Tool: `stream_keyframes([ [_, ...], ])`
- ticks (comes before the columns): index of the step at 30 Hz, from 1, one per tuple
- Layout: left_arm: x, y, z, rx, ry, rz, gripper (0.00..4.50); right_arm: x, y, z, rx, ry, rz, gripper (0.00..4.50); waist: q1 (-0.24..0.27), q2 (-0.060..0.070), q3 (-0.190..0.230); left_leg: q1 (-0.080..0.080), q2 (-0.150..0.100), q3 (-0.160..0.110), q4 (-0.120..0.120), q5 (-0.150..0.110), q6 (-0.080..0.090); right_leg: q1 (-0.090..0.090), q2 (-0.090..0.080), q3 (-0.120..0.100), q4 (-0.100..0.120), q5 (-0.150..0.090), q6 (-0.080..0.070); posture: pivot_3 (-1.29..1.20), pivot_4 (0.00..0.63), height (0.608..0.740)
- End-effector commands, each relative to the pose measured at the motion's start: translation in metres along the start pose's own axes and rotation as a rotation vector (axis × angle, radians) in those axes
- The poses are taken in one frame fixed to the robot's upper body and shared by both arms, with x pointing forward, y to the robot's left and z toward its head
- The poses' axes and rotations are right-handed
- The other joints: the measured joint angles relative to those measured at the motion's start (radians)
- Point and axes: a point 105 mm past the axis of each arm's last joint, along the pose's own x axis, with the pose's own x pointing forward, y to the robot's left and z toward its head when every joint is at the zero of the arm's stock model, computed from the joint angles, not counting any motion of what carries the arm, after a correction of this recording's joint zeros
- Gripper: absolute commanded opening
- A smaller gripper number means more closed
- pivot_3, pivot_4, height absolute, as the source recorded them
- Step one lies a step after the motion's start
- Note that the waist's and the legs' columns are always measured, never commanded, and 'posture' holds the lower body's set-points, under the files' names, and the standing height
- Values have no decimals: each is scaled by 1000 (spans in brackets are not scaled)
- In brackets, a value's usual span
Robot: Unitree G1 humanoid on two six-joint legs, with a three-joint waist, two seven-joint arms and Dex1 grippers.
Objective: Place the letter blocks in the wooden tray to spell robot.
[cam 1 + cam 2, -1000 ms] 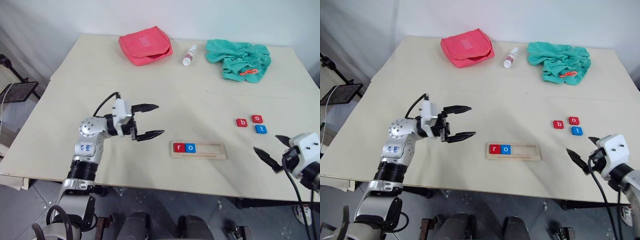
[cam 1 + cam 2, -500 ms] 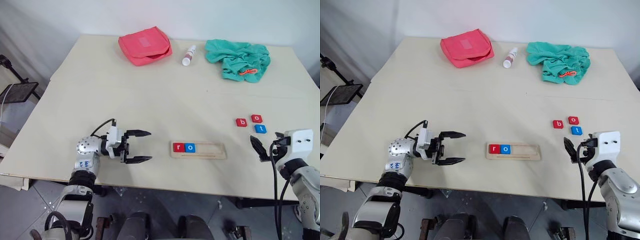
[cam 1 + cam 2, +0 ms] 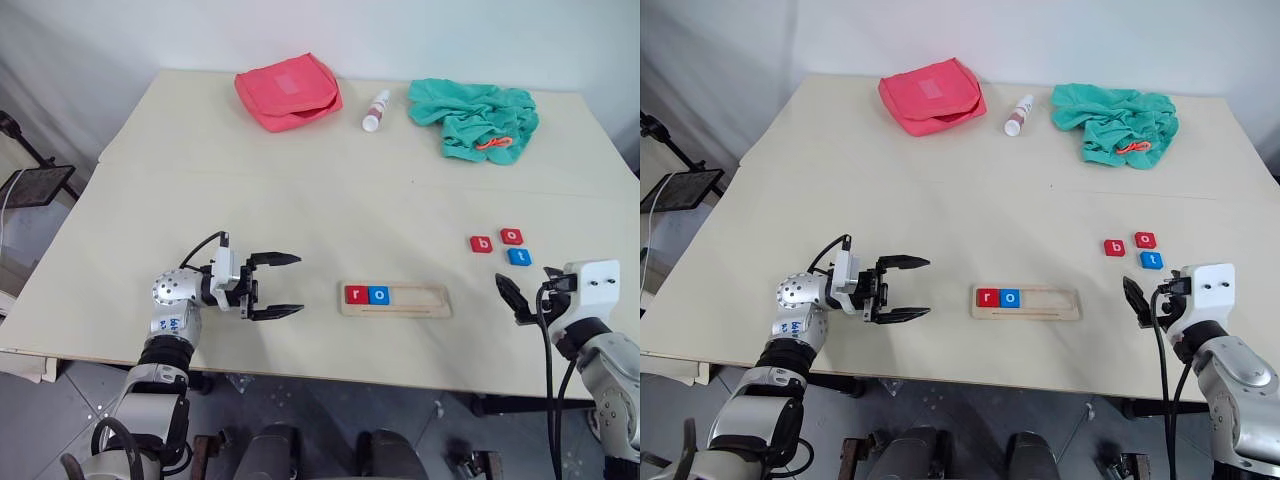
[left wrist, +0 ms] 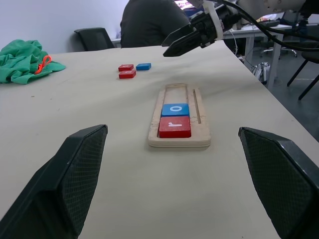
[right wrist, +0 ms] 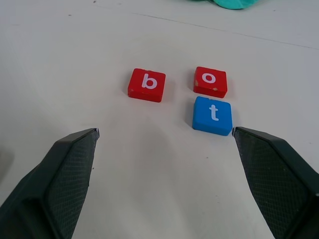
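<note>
While the surface [image 3: 300,190] carries a red pouch [image 3: 288,90] and green cloth [image 3: 475,115] far back, the wooden tray [image 3: 396,299] holds red r [image 3: 356,294] and blue o [image 3: 379,295]. Loose b [image 5: 146,84], o [image 5: 210,81] and t [image 5: 213,115] lie before the wide-open, empty right pincer [image 3: 512,297]; the left pincer [image 3: 275,285] gapes empty, perhaps hovering.

We see a wide pale beige surface [image 3: 300,190] set against a plain white wall [image 3: 420,30], with grey tiled floor [image 3: 40,420] below its near edge. In the left wrist view, a black office chair [image 4: 93,37] and a seated person in dark clothing [image 4: 149,22] sit beyond it
</note>
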Motion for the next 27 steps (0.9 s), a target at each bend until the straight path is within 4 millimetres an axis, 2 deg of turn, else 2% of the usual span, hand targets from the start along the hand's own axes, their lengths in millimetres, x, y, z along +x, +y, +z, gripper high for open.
stream_keyframes([
  [1,1,-3,6,29,-17,-36,4477,0,1,9,-3,-37,1,4500,0,0,0,0,0,0,0,0,0,0,0,0,0,0,0,0,150,740],
  [6,2,-3,7,31,-20,-38,4477,3,1,12,-3,-41,-1,4500,0,0,0,0,0,0,0,0,0,0,0,0,0,0,0,0,150,740],
  [10,3,-4,8,32,-24,-40,4477,14,7,21,15,-51,9,4500,-4,0,0,0,0,0,0,0,0,0,0,0,0,0,0,0,150,740],
  [20,6,-9,10,45,-32,-33,4477,74,20,22,80,60,66,4500,-25,0,0,0,0,0,0,0,0,-1,0,0,0,0,0,0,150,740],
  [27,4,-14,10,46,-29,-13,4477,96,23,20,85,102,81,4500,-24,0,0,0,0,-1,-1,0,0,-1,-1,0,1,0,0,0,150,740],
])
